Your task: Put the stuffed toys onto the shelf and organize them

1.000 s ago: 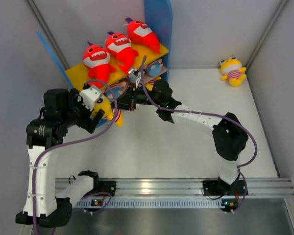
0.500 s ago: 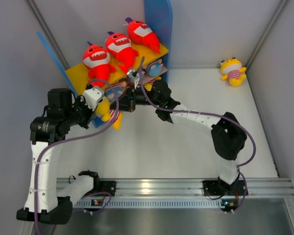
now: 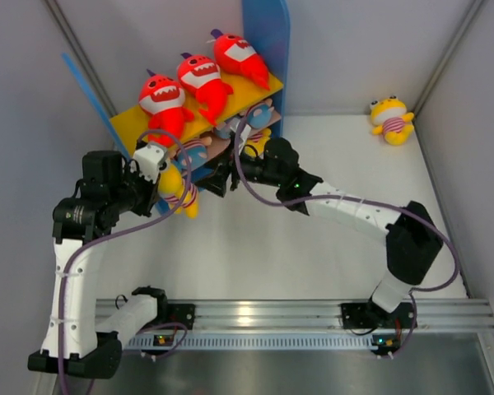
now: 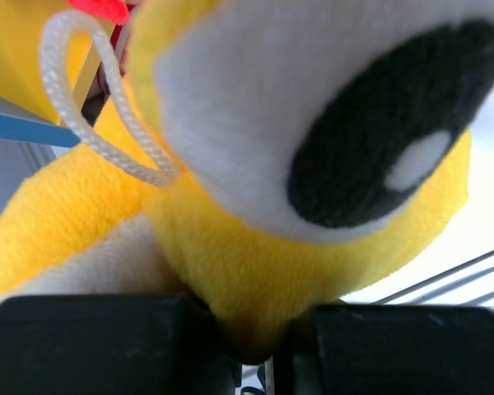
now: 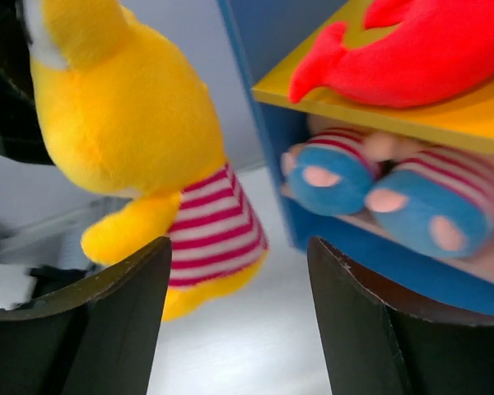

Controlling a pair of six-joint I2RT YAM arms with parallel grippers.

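Three red sharks [image 3: 199,76] lie in a row on the yellow top board [image 3: 132,123] of the shelf [image 3: 267,41]. Blue dolls with pink feet [image 5: 337,177] sit on the lower board. My left gripper [image 3: 161,171] is shut on the head of a yellow doll [image 3: 181,194] in a striped shirt, just in front of the shelf's left end. That doll [image 4: 255,247] fills the left wrist view, pinched between the jaws of the left gripper [image 4: 259,333]. My right gripper [image 3: 218,178] stands open and holds nothing, beside the doll [image 5: 140,123]. Another yellow doll [image 3: 391,120] lies at the back right.
The shelf's tall blue side panel [image 3: 267,49] rises at its right end, and a thin blue panel [image 3: 86,86] leans at its left. Grey walls close in both sides. A metal rail [image 3: 296,313] runs along the near edge.
My left gripper has shut on the yellow doll and holds it by the shelf. My right gripper has opened.
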